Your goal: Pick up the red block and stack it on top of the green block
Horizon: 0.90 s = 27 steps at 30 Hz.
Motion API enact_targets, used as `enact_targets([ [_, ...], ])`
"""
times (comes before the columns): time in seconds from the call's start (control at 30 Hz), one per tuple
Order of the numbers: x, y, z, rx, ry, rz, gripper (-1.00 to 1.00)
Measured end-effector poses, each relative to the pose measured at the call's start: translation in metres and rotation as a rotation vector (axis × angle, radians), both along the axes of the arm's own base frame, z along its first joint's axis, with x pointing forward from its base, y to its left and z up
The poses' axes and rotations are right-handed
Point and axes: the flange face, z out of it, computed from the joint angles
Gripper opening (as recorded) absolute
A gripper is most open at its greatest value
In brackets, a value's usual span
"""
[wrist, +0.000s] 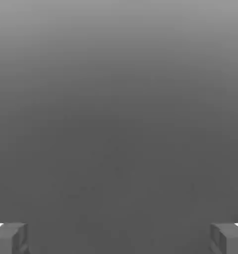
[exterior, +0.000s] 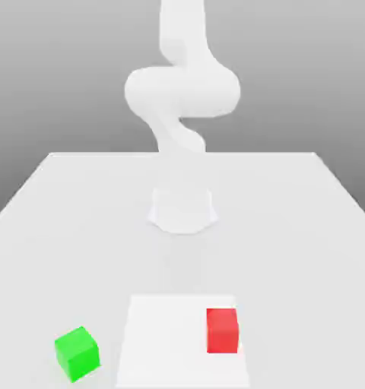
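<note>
The red block [exterior: 222, 330] sits on the table [exterior: 56, 220], on a paler square patch [exterior: 163, 342] near the front edge, toward that patch's side on the exterior view's right. The green block [exterior: 77, 353] rests on the bare table off the patch, well apart from the red one, on the exterior view's left, turned slightly so a corner faces the camera. Neither block has anything on top of it, and nothing touches either.

The gripper [wrist: 119, 238] is spread wide: in the hand view its two fingertips [wrist: 9, 238] stand at opposite edges, with only plain grey surface between them. It holds nothing and touches nothing. The arm [exterior: 182, 91] rises pale and washed out behind the blocks from its base [exterior: 182, 209]; its outline is hard to trace, so how the hand hangs there is uncertain.
</note>
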Motion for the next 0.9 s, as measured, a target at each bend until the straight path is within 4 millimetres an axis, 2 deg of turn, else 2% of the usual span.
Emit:
enact_targets([
  [0.07, 0.025, 0.006, -0.042, -0.001, 0.07, 0.0, 0.0],
  [0.17, 0.053, 0.015, -0.105, -0.002, 0.169, 0.001, 0.0],
  [0.27, 0.071, 0.024, -0.17, -0.003, 0.268, 0.002, 0.0],
  [0.37, 0.079, 0.032, -0.236, -0.004, 0.366, 0.004, 0.0],
  [0.53, 0.071, 0.045, -0.342, -0.005, 0.53, 0.007, 0.0],
  [0.7, 0.04, 0.057, -0.44, -0.005, 0.689, 0.016, 0.0],
  [0.9, 0.033, 0.057, -0.512, -0.003, 0.717, 0.013, 0.0],
])
